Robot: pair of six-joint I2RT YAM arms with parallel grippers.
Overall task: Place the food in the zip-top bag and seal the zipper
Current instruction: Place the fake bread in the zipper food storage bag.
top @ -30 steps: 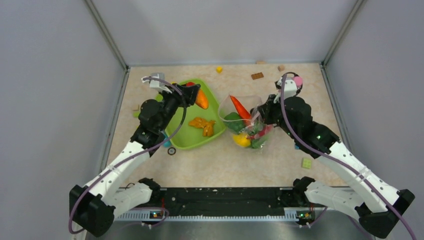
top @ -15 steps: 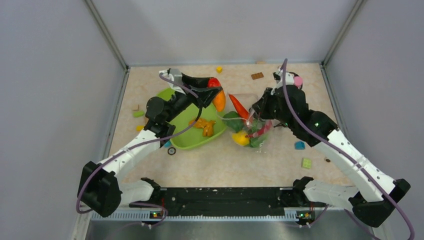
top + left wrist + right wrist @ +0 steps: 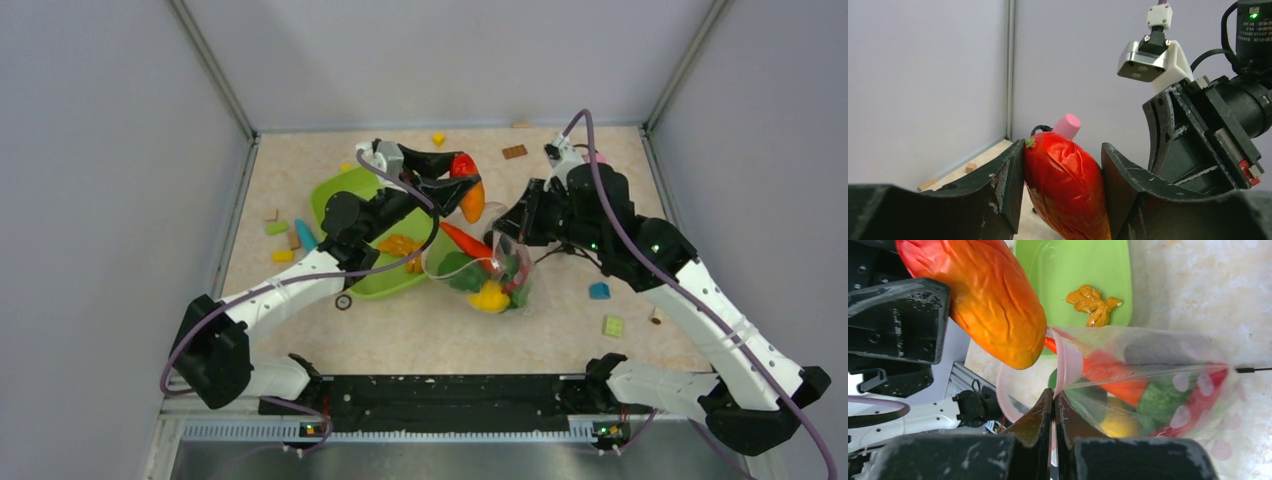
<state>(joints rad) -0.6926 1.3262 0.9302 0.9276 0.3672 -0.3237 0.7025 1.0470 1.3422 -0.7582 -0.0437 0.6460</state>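
My left gripper (image 3: 466, 186) is shut on a red-and-orange toy fruit (image 3: 1065, 185), held in the air just above the bag's mouth. The same fruit (image 3: 993, 305) shows in the right wrist view beside the pink zipper (image 3: 1068, 360). My right gripper (image 3: 1054, 395) is shut on that zipper edge and holds the clear zip-top bag (image 3: 480, 275) open. Inside the bag lie an orange carrot (image 3: 1113, 375), a yellow lemon (image 3: 1120, 422), green pieces (image 3: 1163, 402) and a red chilli (image 3: 1198, 400).
The lime-green tray (image 3: 345, 190) sits left of the bag with an orange piece (image 3: 402, 247) in it. Small blocks lie scattered: yellow (image 3: 438, 139), brown (image 3: 514, 152), blue (image 3: 599, 291), pale green (image 3: 613, 326), and a few at the left (image 3: 283, 240).
My left arm has carried the red-orange fruit rightwards from over the tray to the bag's mouth. The right gripper has shifted the bag's mouth a little left and towards me.
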